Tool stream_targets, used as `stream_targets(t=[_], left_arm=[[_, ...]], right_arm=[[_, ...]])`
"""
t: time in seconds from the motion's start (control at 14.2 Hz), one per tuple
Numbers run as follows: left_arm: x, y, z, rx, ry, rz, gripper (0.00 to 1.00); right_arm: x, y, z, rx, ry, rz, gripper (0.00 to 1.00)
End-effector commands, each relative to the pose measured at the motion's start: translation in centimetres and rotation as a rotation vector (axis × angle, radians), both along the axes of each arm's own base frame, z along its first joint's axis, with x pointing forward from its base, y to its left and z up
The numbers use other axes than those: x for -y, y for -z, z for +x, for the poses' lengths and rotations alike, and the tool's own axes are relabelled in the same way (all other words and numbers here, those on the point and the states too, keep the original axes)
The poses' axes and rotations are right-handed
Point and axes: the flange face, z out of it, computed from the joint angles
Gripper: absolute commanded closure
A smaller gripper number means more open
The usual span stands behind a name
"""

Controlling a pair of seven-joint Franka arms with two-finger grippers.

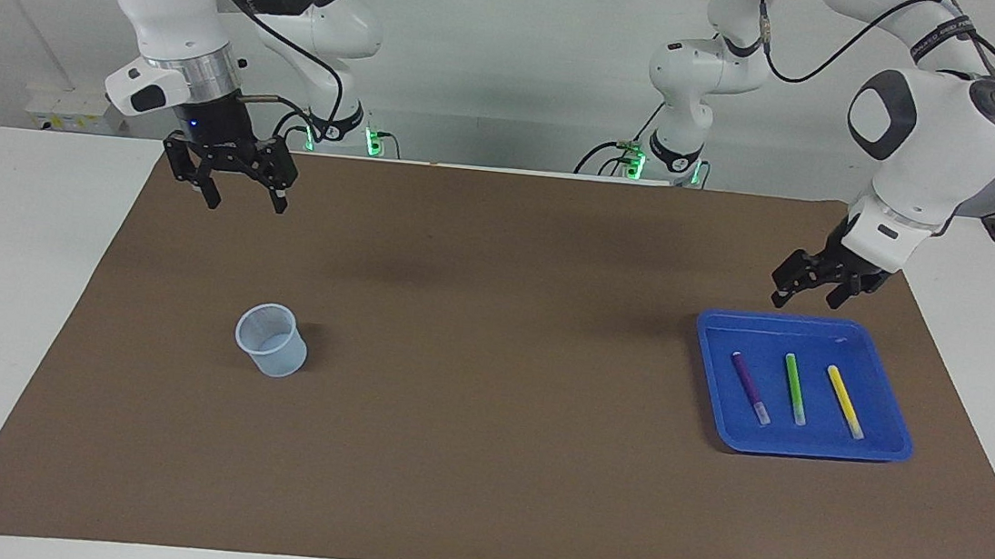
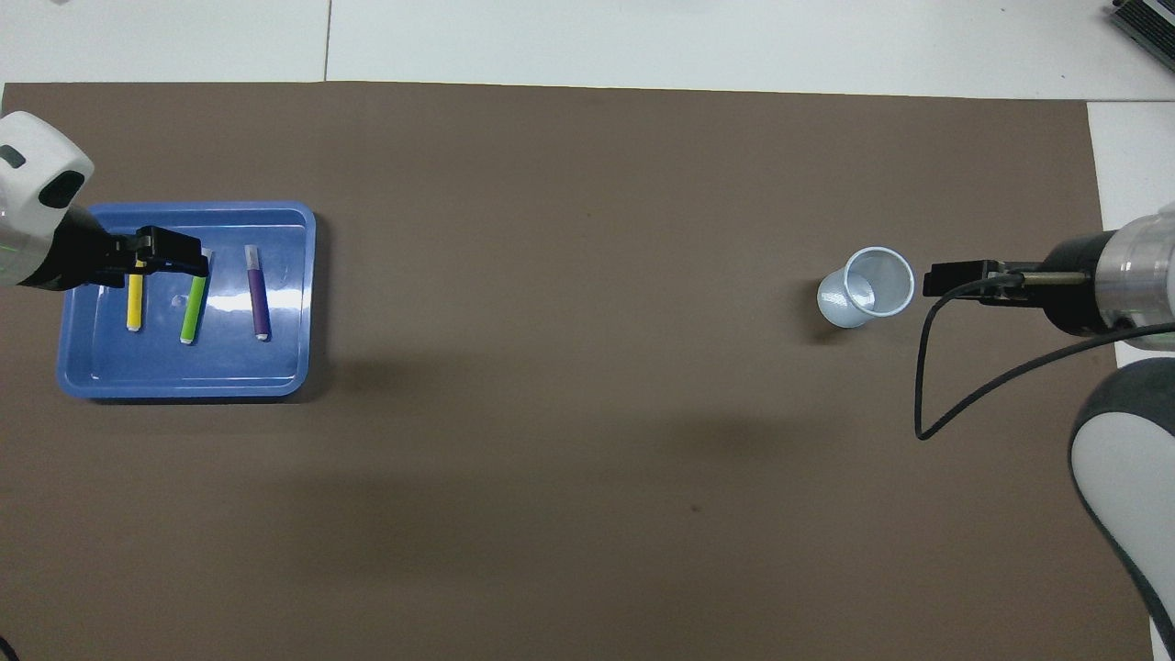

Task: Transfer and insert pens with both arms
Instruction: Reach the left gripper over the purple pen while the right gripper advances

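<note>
Three pens lie side by side in a blue tray (image 1: 887,449) toward the left arm's end of the table: purple (image 1: 750,388), green (image 1: 795,388) and yellow (image 1: 844,401). Overhead they show as yellow (image 2: 134,310), green (image 2: 193,317) and purple (image 2: 258,298) in the tray (image 2: 184,384). My left gripper (image 1: 806,298) hangs open over the pens in the tray, touching nothing; seen from overhead, the left gripper (image 2: 174,255) covers the yellow and green pens' cap ends. My right gripper (image 1: 246,202) hangs open and empty over the mat.
A translucent pale blue cup (image 1: 271,340) stands upright on the brown mat (image 1: 480,460) toward the right arm's end, about as far from the robots as the right gripper (image 2: 945,278). White tabletop borders the mat. A black cable loops below the right wrist.
</note>
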Motion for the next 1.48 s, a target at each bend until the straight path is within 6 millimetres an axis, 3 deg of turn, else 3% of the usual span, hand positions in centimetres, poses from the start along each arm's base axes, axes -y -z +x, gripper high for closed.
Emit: stream_targets(t=[0.0, 0.21, 0.28, 0.49, 0.77, 1.06, 1.41], left_arm=[[1.1, 0.8, 1.3, 0.028, 0.001, -0.011, 0.02], [0.7, 2.3, 2.5, 0.054, -0.004, -0.006, 0.04], [0.4, 3.6, 3.1, 0.038, -0.007, -0.006, 0.04], [0.3, 6.0, 6.3, 0.016, 0.002, -0.014, 0.05], [0.3, 8.3, 6.9, -0.003, -0.004, -0.022, 0.05], [-0.4, 11.9, 5.6, 0.001, -0.02, -0.017, 0.02], [-0.6, 15.0, 6.0, -0.022, -0.028, -0.018, 0.05]], right_arm=[[0.1, 0.8, 0.1, 0.005, 0.026, 0.029, 0.0], [0.0, 1.8, 0.1, -0.002, 0.025, 0.029, 0.0], [-0.8, 2.0, 0.0, -0.005, 0.014, 0.038, 0.0], [-1.8, 2.7, 0.4, -0.012, 0.019, 0.099, 0.0], [-2.5, 3.4, 1.2, 0.014, 0.018, 0.115, 0.0], [-6.9, 4.6, 2.6, 0.081, -0.019, 0.174, 0.0], [-13.2, 5.6, 2.8, 0.119, 0.033, 0.227, 0.0]])
